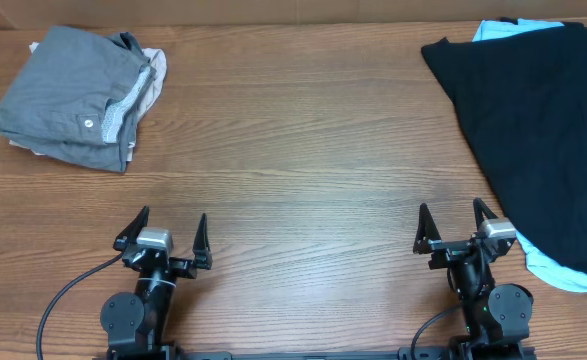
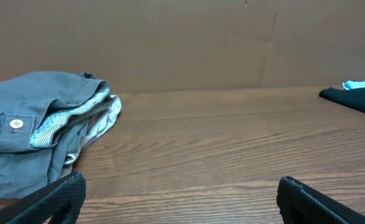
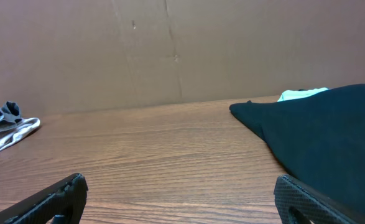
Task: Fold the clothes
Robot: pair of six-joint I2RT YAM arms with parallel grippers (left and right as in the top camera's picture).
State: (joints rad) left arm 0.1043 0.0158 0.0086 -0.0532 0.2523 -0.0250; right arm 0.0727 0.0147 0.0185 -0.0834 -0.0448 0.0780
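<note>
The black garment (image 1: pixel 538 130) lies spread out and unfolded in the upper right of the overhead frame. It is a broad, soft, matte sheet, and its slanted left edge runs down toward my right claw (image 1: pixel 450 210). Its lower part passes just beside that arm, and it runs off the right edge of the frame. A light blue garment (image 1: pixel 556 270) lies under it, showing at the top and again at the lower right hem.

In the upper left sits a folded pile. On top are grey trousers (image 1: pixel 68 90) with a pale button (image 1: pixel 86 123) and a speckled waistband lining. Under them a cream cloth (image 1: pixel 156 72) shows at the pile's right side.

Between the two heaps the bench (image 1: pixel 303 150) is a wide stretch of smooth brown wood grain running left to right. The heaps are well apart from each other, and the pile is well apart from my left claw (image 1: pixel 173 218).

Both claws sit low at the bottom of the frame, spread wide and holding nothing. In each wrist view my dark fingers (image 2: pixel 51 200) fill the lower corners with bare wood between them. A black cable (image 1: pixel 61 300) curls away from my left arm at the lower left. A plain brown wall (image 2: pixel 232 43) closes off the bench's far edge.
</note>
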